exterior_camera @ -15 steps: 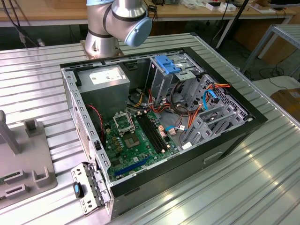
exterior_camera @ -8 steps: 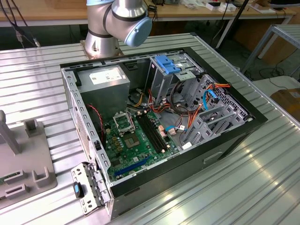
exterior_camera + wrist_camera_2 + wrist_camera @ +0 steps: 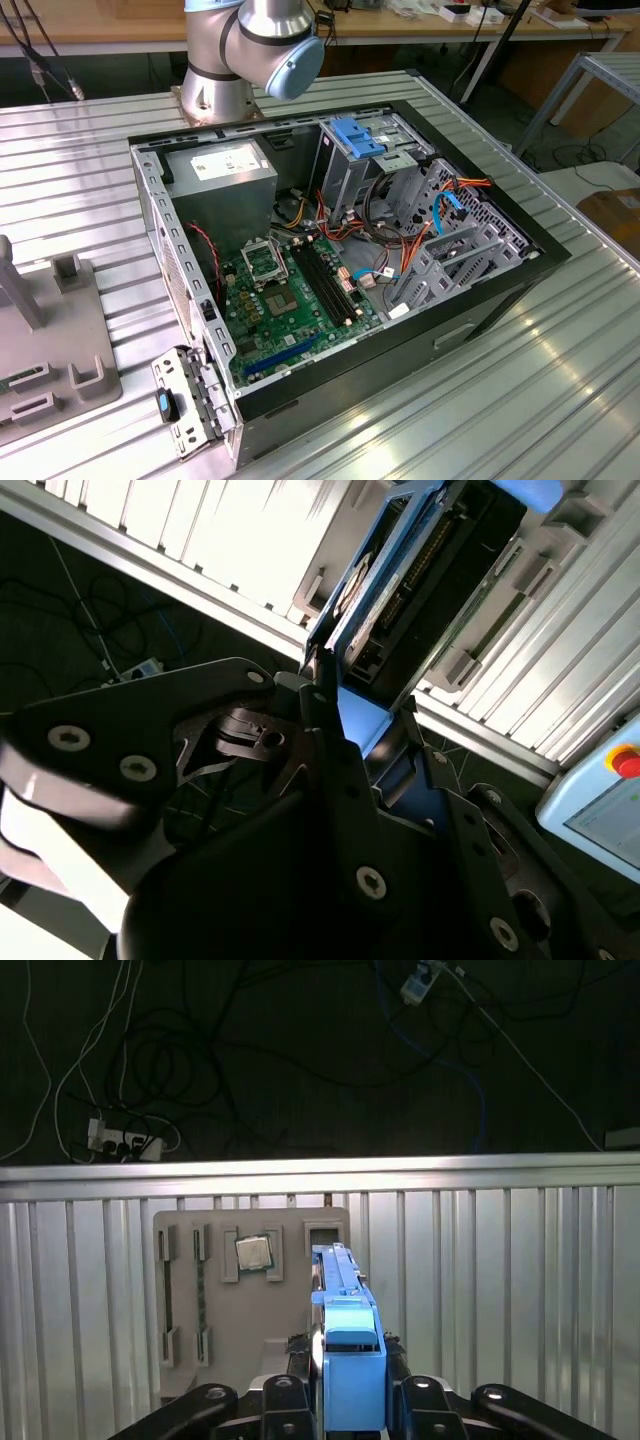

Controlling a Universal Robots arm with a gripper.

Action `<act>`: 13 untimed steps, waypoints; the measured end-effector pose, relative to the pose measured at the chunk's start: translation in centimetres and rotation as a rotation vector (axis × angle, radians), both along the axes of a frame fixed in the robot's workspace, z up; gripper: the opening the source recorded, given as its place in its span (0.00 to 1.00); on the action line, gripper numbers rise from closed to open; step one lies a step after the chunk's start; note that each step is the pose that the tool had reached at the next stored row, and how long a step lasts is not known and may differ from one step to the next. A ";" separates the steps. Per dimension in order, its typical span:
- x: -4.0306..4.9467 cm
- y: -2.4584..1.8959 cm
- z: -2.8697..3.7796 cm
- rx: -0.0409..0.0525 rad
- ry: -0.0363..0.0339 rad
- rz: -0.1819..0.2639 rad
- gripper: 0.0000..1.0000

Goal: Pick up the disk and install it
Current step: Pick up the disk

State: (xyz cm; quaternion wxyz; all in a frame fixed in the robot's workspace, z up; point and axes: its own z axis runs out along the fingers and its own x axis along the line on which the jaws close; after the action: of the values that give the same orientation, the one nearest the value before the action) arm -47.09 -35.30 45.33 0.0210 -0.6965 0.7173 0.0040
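The gripper [image 3: 350, 1410] is closed on the disk [image 3: 345, 1290]; its fingers [image 3: 320, 720] pinch the blue frame at the near end. The disk hangs in the air, its long side running straight away from the gripper, well above the grey holder [image 3: 190, 1290] with a small chip [image 3: 254, 1252]; it has blue rails and a white label. The open case [image 3: 480, 320] lies well apart, on the exterior view's right.
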 end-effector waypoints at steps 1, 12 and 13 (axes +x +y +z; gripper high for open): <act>0.00 0.00 0.00 0.0000 -0.0003 0.000 0.37; -0.01 0.00 3.36 -0.0001 -0.0063 0.000 0.37; -0.01 0.00 3.53 -0.0001 -0.0066 0.000 0.37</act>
State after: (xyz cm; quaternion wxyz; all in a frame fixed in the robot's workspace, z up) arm -47.10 -35.30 48.86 0.0234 -0.6965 0.7172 0.0017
